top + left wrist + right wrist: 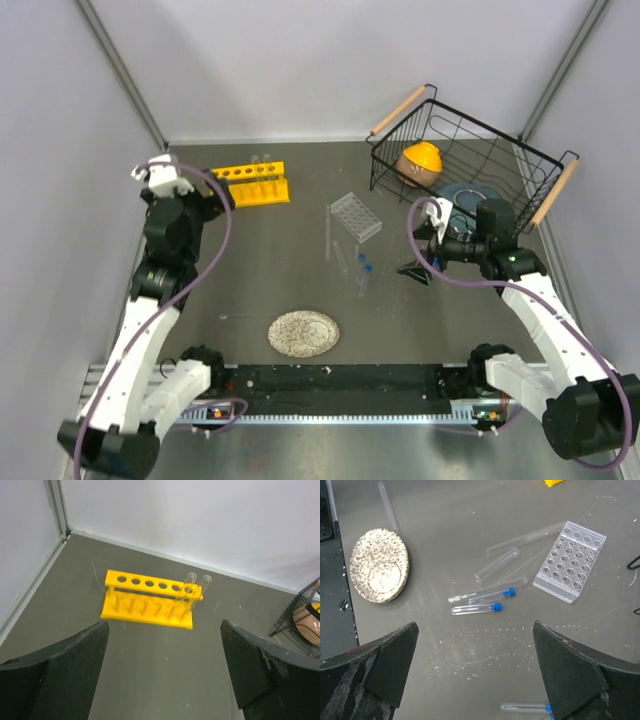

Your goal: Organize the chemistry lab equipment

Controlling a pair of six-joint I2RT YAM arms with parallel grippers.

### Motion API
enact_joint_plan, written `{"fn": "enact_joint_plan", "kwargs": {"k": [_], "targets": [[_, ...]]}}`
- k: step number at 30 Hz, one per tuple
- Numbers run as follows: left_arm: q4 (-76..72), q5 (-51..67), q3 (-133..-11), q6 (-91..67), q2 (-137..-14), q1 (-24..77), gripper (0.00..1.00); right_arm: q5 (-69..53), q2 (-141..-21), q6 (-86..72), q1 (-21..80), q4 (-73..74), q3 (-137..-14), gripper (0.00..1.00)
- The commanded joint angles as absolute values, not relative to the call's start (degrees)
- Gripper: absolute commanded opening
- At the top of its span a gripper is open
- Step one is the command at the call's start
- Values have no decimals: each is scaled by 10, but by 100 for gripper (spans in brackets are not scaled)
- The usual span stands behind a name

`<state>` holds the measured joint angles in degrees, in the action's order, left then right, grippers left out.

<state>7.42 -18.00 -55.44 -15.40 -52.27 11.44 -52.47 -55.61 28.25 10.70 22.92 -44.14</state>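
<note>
Grey tabletop (280, 285) holds the yellow rack (150, 600) far left with two test tubes (197, 586) upright in its end holes, so the left gripper (162, 645) hangs empty and spread before it, while the right gripper (475, 640), also spread, hovers over blue-capped vials (476, 609) lying beside the grid rack (570, 562), probably to pick one.

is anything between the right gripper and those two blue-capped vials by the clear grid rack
Nothing visible. In the right wrist view the open right gripper hangs above the two blue-capped vials, and only bare table shows between them.
</note>
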Motion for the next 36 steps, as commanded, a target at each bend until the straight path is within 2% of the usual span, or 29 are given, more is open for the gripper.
{"fn": "enact_joint_plan", "kwargs": {"k": [1,7,13,20,23,28,36], "targets": [[123,-129,-494,-204,-418,111,99,-569,-545,289,91,214,-435,99],[218,-41,-459,-203,-335,111,99,-575,-562,250,90,222,-440,99],[289,-15,-432,-192,-296,111,99,-559,-624,238,128,328,-510,99],[329,-32,-411,-156,-253,111,99,-375,-721,217,286,365,-617,99],[344,-50,-410,-149,-243,112,99,-318,-802,175,335,359,-682,99],[344,-59,-400,-157,-222,112,99,-264,-942,67,378,335,-800,99],[347,-88,-397,-163,-209,112,99,-65,-1096,-124,417,311,-941,99]]}}
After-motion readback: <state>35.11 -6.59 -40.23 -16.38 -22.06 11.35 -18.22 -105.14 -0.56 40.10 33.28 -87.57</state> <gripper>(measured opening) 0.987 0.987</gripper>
